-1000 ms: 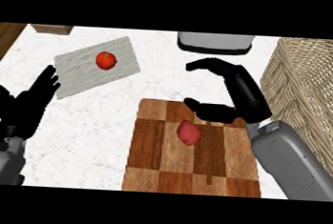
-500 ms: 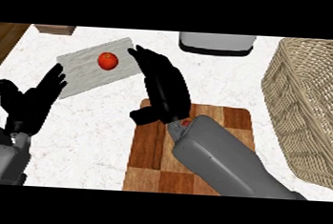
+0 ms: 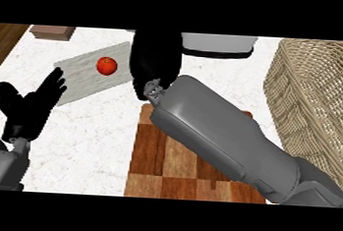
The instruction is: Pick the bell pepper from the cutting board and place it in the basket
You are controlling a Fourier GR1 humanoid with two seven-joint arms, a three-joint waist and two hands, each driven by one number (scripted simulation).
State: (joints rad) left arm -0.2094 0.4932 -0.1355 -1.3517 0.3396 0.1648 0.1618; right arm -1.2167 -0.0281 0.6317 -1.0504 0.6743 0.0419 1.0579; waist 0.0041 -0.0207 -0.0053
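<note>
White marble counter, wooden cutting board [image 3: 164,166] below. The right hand [image 3: 154,62] hangs past the board's far edge; whether it grips anything I cannot tell. The bell pepper is hidden. The left hand [image 3: 31,107] rests open. Pepper: probably light, smooth, best cupped round its body.

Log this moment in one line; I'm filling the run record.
right hand: raised past wooden board's far edge, fingers hidden | left hand: open, resting at left | pepper: hidden | basket: right | red item: on grey board
</note>
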